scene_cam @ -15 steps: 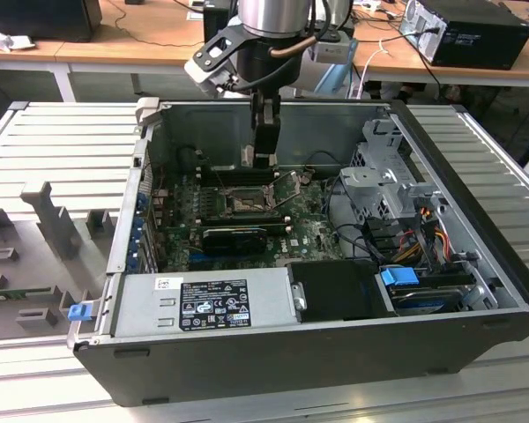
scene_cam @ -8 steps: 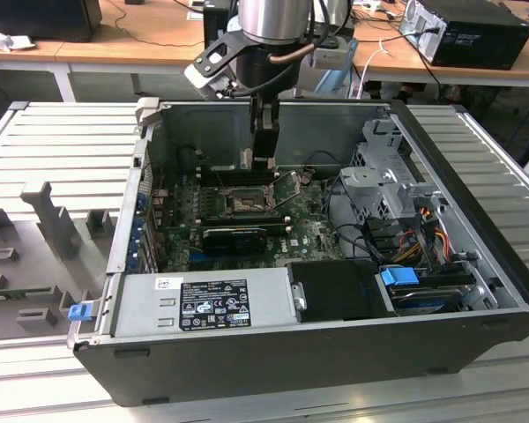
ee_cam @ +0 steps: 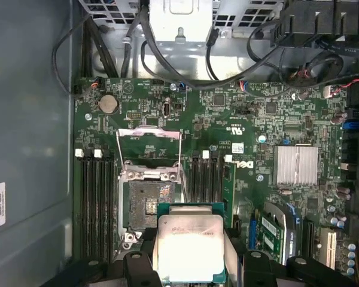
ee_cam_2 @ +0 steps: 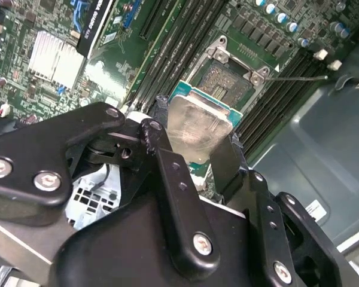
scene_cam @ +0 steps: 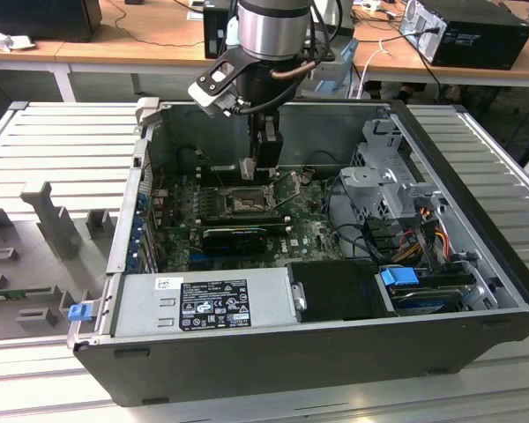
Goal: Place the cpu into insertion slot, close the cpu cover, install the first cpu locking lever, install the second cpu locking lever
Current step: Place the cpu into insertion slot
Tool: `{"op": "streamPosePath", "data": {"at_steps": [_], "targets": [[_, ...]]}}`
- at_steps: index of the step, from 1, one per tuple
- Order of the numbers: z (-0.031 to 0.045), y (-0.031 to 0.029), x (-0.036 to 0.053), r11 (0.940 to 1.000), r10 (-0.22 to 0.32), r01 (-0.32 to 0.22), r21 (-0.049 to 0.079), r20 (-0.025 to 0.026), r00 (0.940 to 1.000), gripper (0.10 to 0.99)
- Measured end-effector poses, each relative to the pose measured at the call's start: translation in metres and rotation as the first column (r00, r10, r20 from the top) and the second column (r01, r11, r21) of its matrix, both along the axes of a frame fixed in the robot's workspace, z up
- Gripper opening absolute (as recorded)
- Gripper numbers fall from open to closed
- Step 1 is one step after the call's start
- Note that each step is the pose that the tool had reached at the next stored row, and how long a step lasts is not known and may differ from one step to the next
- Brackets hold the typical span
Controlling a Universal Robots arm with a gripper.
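Soft, even light from above in the exterior view w/ no hard shadows, the case (scene_cam: 291,352) interior dimmer near its walls, & I get white glare washing out the cpu (ee_cam: 188,248) (ee_cam_2: 197,128) face in my tool (ee_cam_2: 196,142), first wrist view.

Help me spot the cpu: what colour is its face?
The cpu is dull silver; second wrist view shows it best.

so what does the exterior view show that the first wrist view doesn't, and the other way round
Exterior view: the whole open computer case, its grey power supply, the arm and desks behind. First wrist view: the metal face of the cpu, gripped in the end effector, and a coin battery. Both: the green circuit board and the open insertion slot.
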State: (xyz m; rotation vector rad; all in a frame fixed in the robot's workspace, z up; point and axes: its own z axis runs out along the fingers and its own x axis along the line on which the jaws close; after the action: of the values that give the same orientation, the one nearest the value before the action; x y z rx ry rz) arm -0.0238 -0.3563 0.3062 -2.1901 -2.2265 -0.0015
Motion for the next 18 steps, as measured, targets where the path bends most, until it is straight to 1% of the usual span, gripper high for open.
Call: {"op": "streamPosePath", "data": {"at_steps": [2, 3, 5, 8, 9, 10, 11, 12, 13, 15, 18], "targets": [[-0.0017, 0.0000, -0.0001, 1.0000, 0.001, -0.001, 0.000, 0.0023, 1.0000, 0.529], [-0.0041, 0.0000, 0.0000, 1.0000, 0.003, -0.003, 0.000, 0.0037, 1.0000, 0.529], [-0.0117, 0.0000, -0.0001, 0.9999, 0.011, -0.011, 0.000, 0.0051, 0.9999, 0.529], [-0.0194, 0.0002, -0.0001, 0.9998, 0.020, -0.020, 0.000, 0.0061, 0.9998, 0.529], [-0.0230, 0.0008, -0.0001, 0.9998, 0.020, -0.020, 0.000, 0.0062, 0.9998, 0.529], [-0.0242, 0.0013, -0.0001, 0.9998, 0.020, -0.020, -0.001, 0.0097, 0.9997, 0.529], [-0.0245, 0.0014, -0.0001, 0.9998, 0.020, -0.020, 0.000, 0.0221, 0.9995, 0.529], [-0.0251, 0.0023, -0.0001, 0.9998, 0.019, -0.019, -0.001, 0.0298, 0.9994, 0.529], [-0.0258, 0.0026, -0.0001, 0.9999, 0.015, -0.015, 0.000, 0.0316, 0.9994, 0.529], [-0.0288, 0.0032, -0.0001, 1.0000, -0.010, 0.010, -0.001, 0.0315, 0.9995, 0.529], [-0.0386, 0.0104, -0.0001, 0.9999, -0.015, 0.015, 0.000, 0.0315, 0.9994, 0.529]]}}
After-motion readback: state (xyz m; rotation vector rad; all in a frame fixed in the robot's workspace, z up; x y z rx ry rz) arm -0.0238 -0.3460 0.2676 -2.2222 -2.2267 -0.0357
